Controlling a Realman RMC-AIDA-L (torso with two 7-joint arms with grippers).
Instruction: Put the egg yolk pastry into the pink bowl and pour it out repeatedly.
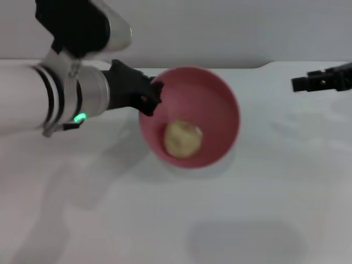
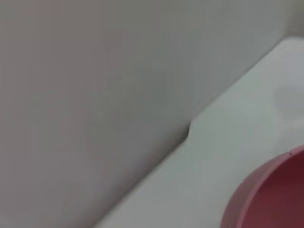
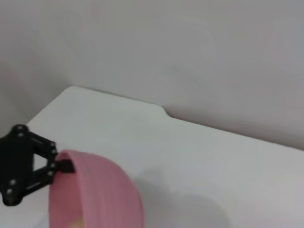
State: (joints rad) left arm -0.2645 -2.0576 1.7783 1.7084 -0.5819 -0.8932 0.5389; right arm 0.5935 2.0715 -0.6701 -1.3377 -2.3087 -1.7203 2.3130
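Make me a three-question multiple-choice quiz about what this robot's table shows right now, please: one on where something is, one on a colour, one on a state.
1. Where is the egg yolk pastry?
A. inside the bowl
B. on the table
C. in the right gripper

2. What colour is the bowl?
A. blue
B. pink
C. white

3. What is the left gripper doing?
A. hanging idle
B. clamping the bowl's rim
C. pinching the pastry

Answers: 1 A, the pastry lies on the bowl's inner wall. 2 B, it is glossy pink. 3 B, its black fingers close on the rim; the right gripper is off to the side.
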